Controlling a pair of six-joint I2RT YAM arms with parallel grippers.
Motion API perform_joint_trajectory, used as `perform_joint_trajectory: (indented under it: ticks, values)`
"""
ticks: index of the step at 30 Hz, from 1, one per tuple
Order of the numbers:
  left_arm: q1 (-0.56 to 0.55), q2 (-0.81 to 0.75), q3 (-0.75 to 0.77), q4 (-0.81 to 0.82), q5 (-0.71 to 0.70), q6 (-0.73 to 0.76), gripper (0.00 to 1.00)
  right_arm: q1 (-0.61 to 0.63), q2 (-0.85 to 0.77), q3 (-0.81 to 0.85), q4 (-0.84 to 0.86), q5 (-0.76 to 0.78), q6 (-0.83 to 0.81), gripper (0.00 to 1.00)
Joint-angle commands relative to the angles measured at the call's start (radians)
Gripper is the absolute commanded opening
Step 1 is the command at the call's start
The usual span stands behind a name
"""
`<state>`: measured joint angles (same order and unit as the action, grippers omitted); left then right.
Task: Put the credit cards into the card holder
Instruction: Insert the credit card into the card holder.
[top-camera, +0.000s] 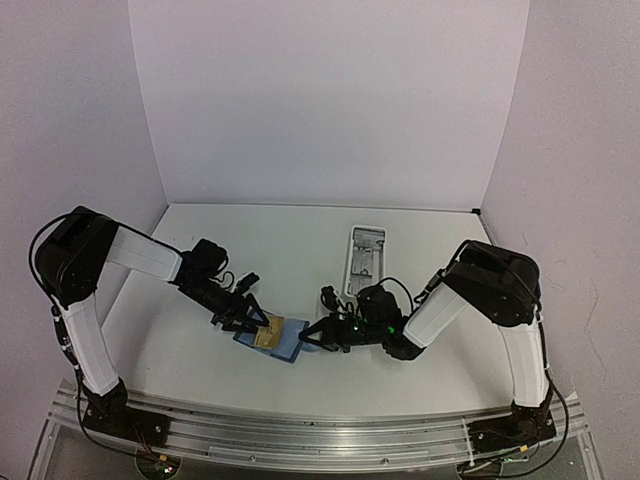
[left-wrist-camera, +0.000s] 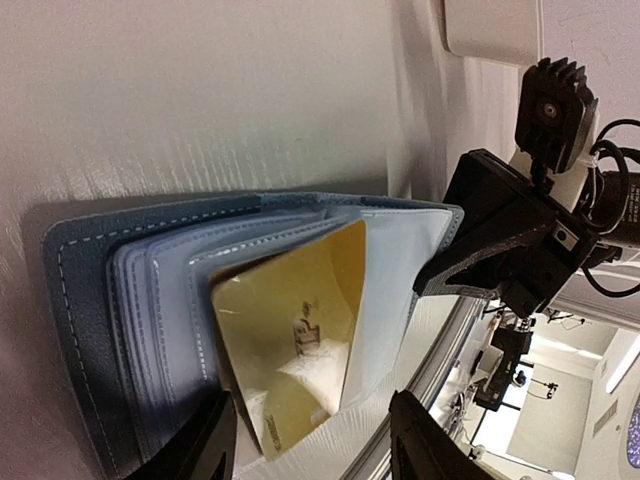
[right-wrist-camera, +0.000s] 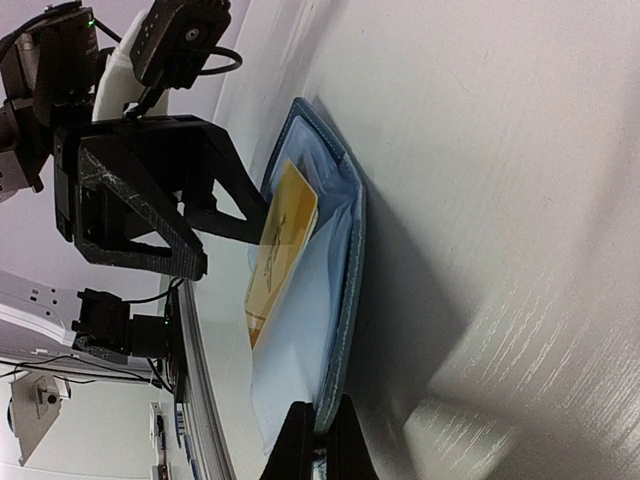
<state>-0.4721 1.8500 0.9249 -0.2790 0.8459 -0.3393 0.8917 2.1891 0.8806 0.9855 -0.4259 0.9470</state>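
Observation:
The blue card holder (top-camera: 291, 346) lies open on the table between the two arms, its pale blue pockets (left-wrist-camera: 160, 330) fanned out. A gold credit card (left-wrist-camera: 290, 330) stands tilted with its far end tucked in among the pockets; it also shows in the right wrist view as the gold card (right-wrist-camera: 281, 248). My left gripper (left-wrist-camera: 315, 445) is open, its fingers on either side of the card's near end, with a gap on the right side. My right gripper (right-wrist-camera: 323, 445) is shut on the edge of the holder's blue cover (right-wrist-camera: 350, 270), holding that flap raised. Other cards, greyish ones, are in view in the white tray.
A long narrow white tray (top-camera: 365, 255) lies further back on the table, right of centre. White walls enclose the table on three sides. An aluminium rail (top-camera: 320, 430) runs along the near edge, just in front of the holder.

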Motion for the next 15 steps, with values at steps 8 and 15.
perform_joint_trajectory:
  ticks: [8,15]
  values:
    - [0.022,0.054,0.003,-0.085,-0.044,0.012,0.19,0.007,-0.035,-0.004,0.002,-0.026,-0.013,0.0]
    - [0.024,0.055,-0.006,0.014,0.069,-0.088,0.21,0.007,-0.021,0.012,0.002,-0.033,-0.01,0.0]
